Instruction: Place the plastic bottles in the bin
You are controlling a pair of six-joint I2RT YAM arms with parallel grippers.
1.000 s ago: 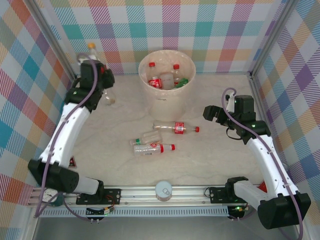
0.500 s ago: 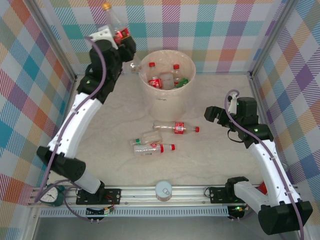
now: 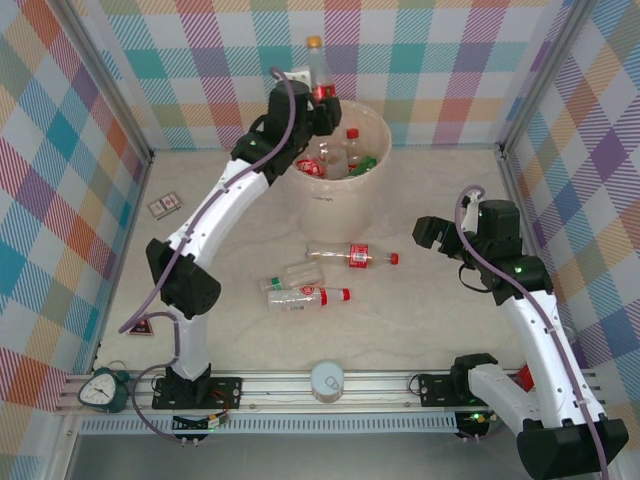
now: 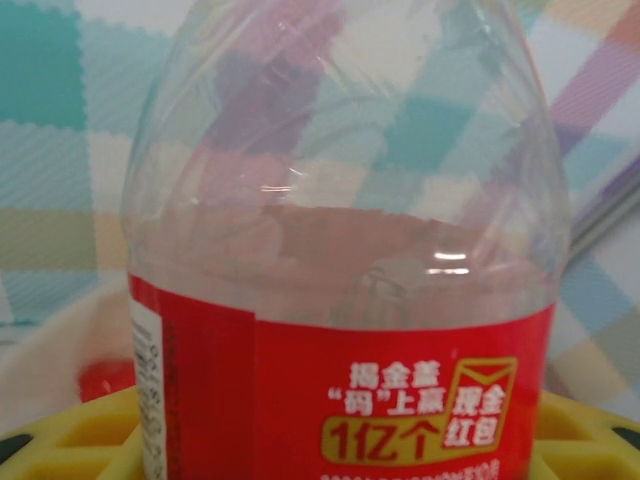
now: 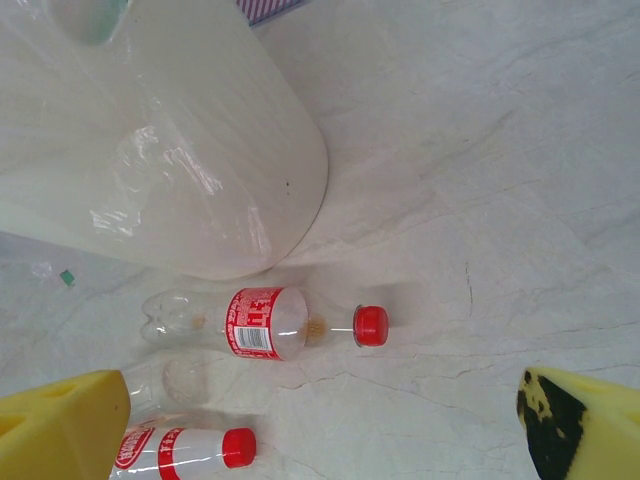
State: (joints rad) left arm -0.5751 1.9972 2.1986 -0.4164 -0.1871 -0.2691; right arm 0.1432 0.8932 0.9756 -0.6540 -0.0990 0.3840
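The pale marbled desk (image 3: 240, 230) carried the cream bin (image 3: 335, 205) near the back wall, with several bottles (image 3: 335, 158) inside it. The left claw (image 3: 322, 98) was clamped on an upright red-labelled bottle (image 4: 340, 250) over the bin's far rim. The right claw (image 3: 430, 232) hung wide open and empty, just right of three loose bottles (image 3: 350, 257) lying on their sides in front of the bin.
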